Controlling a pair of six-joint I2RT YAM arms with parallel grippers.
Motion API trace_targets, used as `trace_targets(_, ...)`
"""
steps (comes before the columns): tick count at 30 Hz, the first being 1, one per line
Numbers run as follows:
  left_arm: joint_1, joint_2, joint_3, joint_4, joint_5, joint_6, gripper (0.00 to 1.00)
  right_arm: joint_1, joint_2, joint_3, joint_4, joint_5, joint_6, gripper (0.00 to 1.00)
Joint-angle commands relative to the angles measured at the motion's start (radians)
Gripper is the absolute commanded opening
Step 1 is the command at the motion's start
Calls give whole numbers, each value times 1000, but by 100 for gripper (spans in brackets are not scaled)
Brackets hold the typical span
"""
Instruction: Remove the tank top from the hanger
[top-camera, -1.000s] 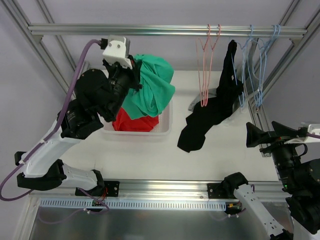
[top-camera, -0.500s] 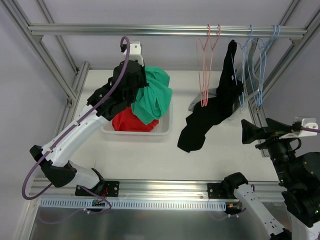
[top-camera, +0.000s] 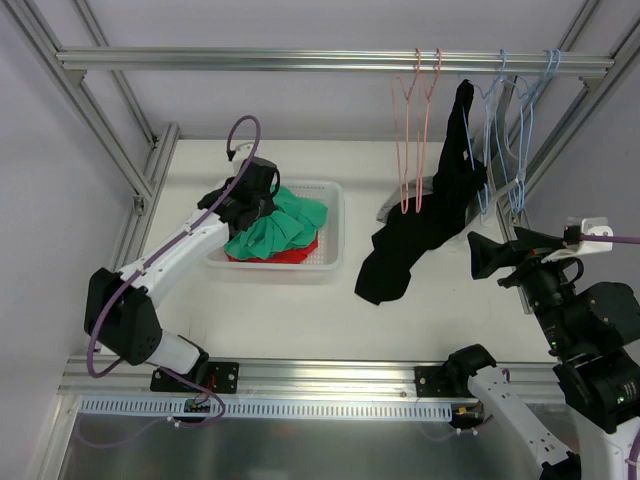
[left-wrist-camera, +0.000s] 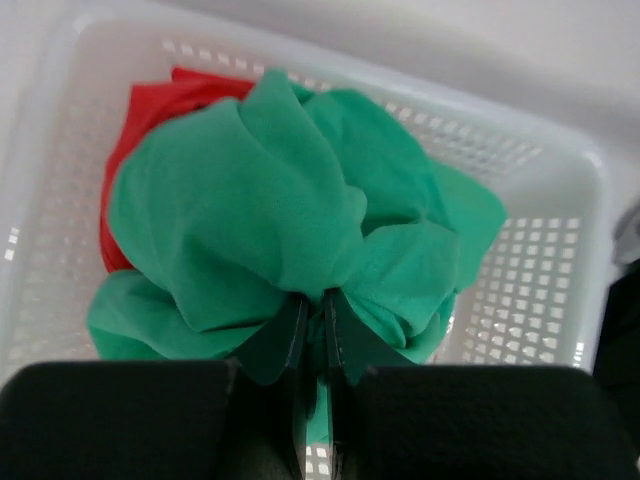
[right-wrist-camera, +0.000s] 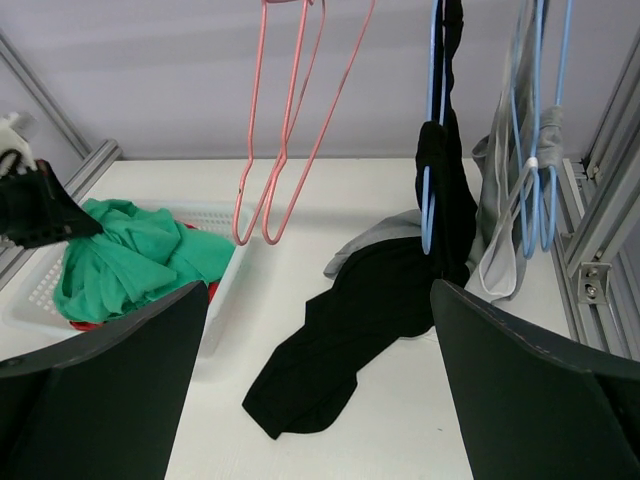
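A black tank top (top-camera: 420, 225) hangs from a blue hanger (top-camera: 472, 130) on the top rail, its lower part trailing on the white table. It also shows in the right wrist view (right-wrist-camera: 400, 300), on the blue hanger (right-wrist-camera: 430, 150). My right gripper (top-camera: 490, 260) is open and empty, to the right of the tank top and apart from it; in its own view (right-wrist-camera: 318, 288) the jaws stand wide. My left gripper (top-camera: 262, 195) is shut on a green garment (left-wrist-camera: 250, 200) down in the white basket (top-camera: 335, 240), with the cloth pinched between the fingers (left-wrist-camera: 290, 330).
A red garment (left-wrist-camera: 150, 110) lies under the green one in the basket (left-wrist-camera: 560, 250). Two empty pink hangers (top-camera: 410, 130) hang left of the tank top. A grey garment (right-wrist-camera: 375, 240) lies on the table behind it. More blue hangers (right-wrist-camera: 545, 120) with a light garment hang at the right post.
My left arm has lowered the green garment from above the basket down into it. My right gripper has shifted a little left, toward the black tank top.
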Motion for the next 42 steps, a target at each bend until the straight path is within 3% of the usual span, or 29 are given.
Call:
trace_targets(1, 6, 75, -88, 16, 95, -126, 0, 2, 27, -12, 60, -28, 9, 99)
trace_targets(8, 6, 248, -93, 30, 208, -107, 0, 3, 50, -14, 60, -34, -2, 100)
trace_targets(14, 5, 68, -180, 27, 150, -155, 0, 1, 272, 155, -110, 53, -95, 100)
trace_targets(15, 5, 37, -183, 25, 152, -150, 6, 0, 312, 224, -128, 75, -112, 99)
trace_targets(16, 5, -26, -183, 22, 155, -137, 27, -5, 355, 262, -147, 109, -149, 99)
trace_targets(19, 5, -153, -177, 15, 185, -112, 44, -69, 525, 420, -207, 72, -174, 96)
trace_targets(20, 5, -186, -174, 15, 201, -100, 62, -95, 558, 452, -211, 51, -175, 94)
trace_targets(22, 3, -273, -164, -5, 239, -66, 79, -162, 652, 544, -213, 22, -177, 89)
trace_targets(23, 3, -308, -165, -13, 248, -58, 98, -175, 683, 574, -216, 26, -187, 88)
trace_targets(30, -4, -649, -231, -54, 366, -44, 99, -265, 935, 807, -242, -50, -212, 75)
trace_targets(39, -5, -879, -371, -88, 488, 26, 99, -331, 1151, 939, -265, -86, -206, 53)
trace_targets(42, -5, -898, -366, -114, 489, 44, 99, -342, 1178, 954, -265, -124, -211, 36)
